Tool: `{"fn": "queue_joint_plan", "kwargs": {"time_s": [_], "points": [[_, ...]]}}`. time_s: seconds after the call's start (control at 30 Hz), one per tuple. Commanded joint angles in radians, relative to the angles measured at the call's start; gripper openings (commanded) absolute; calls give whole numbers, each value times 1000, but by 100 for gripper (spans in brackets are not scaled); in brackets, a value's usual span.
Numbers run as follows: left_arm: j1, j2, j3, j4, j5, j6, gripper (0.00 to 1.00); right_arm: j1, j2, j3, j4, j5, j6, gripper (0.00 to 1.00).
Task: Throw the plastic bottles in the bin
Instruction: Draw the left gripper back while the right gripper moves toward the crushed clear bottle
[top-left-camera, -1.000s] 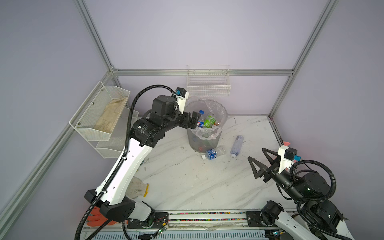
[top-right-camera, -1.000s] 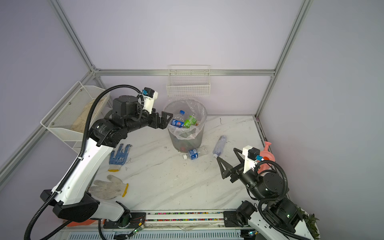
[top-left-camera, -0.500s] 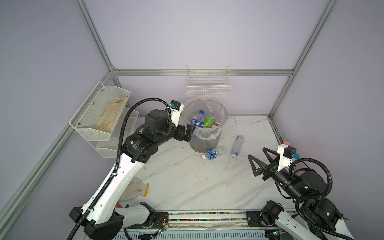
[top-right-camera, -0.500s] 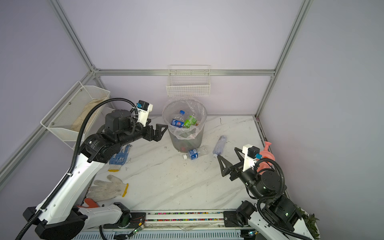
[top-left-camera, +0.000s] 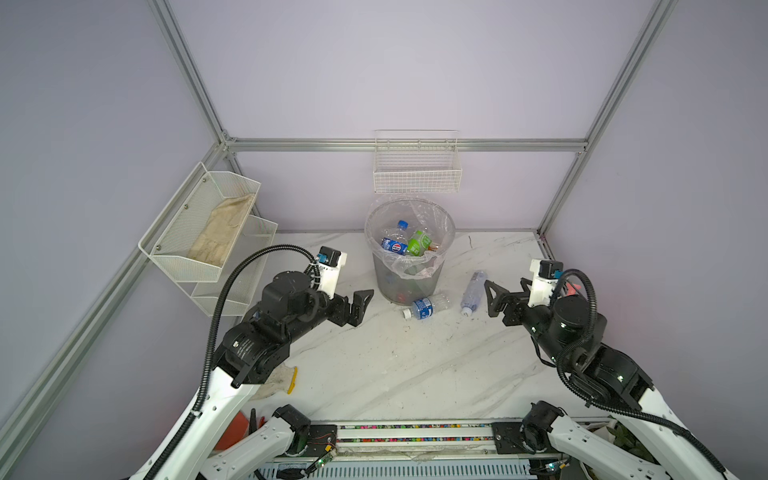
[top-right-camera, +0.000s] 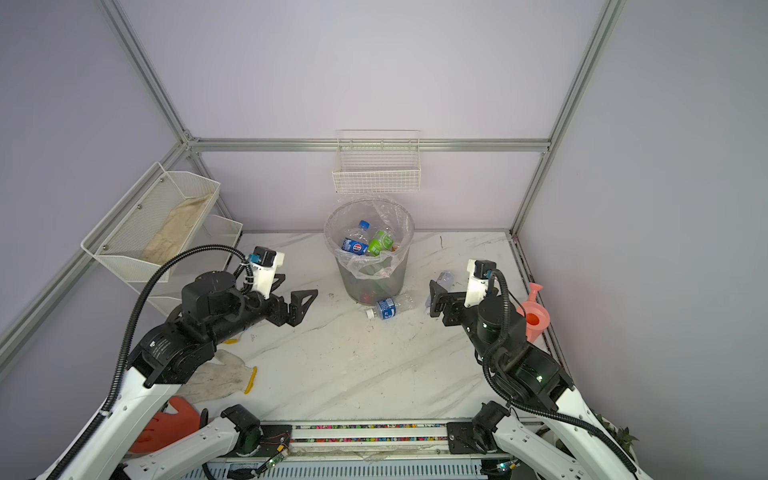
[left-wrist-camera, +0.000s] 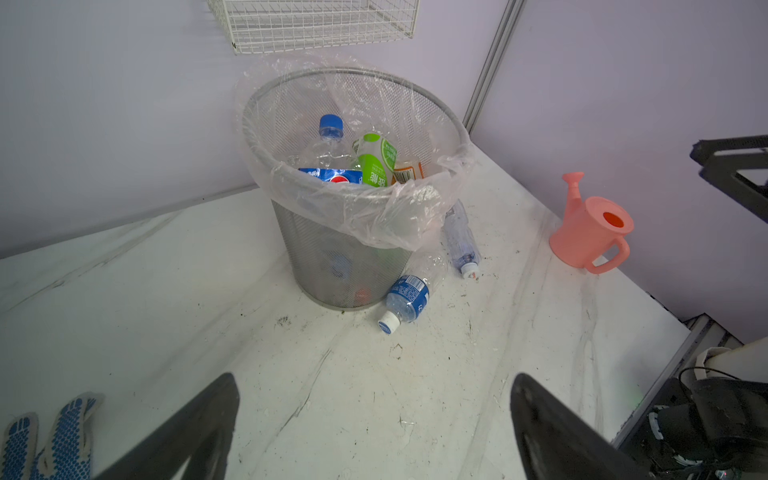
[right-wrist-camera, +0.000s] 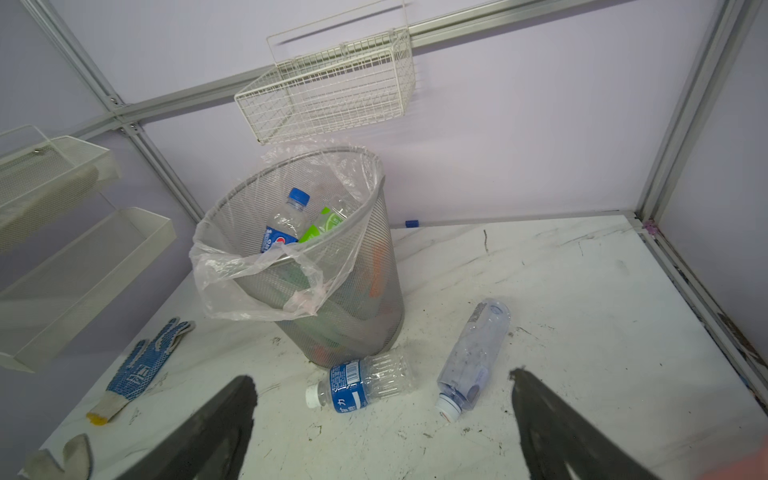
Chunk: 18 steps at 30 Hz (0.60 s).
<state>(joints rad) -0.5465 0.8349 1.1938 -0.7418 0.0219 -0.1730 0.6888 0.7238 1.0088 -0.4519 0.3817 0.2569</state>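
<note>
Blue-label btl (top-left-camera: 426, 306) + clear btl (top-left-camera: 473, 291) — beside bin (top-left-camera: 384, 278).

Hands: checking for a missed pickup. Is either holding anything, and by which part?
Nothing is held: left hand and right hand are open and empty.

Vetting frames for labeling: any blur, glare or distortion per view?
Both top views: even light, faint shadows, frame posts splayed by the wide lens. Left wrist: sheen on the bin liner, left gripper soft. Right wrist: right gripper blurred, blue-label bottle sharp.
</note>
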Motion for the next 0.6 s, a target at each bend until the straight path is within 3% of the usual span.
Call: {"fn": "queue_joint_plan", "kwargs": {"time_s": [0.0, 0.57], "points": [[-4, -85, -100, 25, -5, -11, 100, -2, 60, 56, -25, 91, 40, 97], [-7, -505, -419, -5, -17, -141, 100, -18, 306, 219, -95, 135, 131, 97]]}}
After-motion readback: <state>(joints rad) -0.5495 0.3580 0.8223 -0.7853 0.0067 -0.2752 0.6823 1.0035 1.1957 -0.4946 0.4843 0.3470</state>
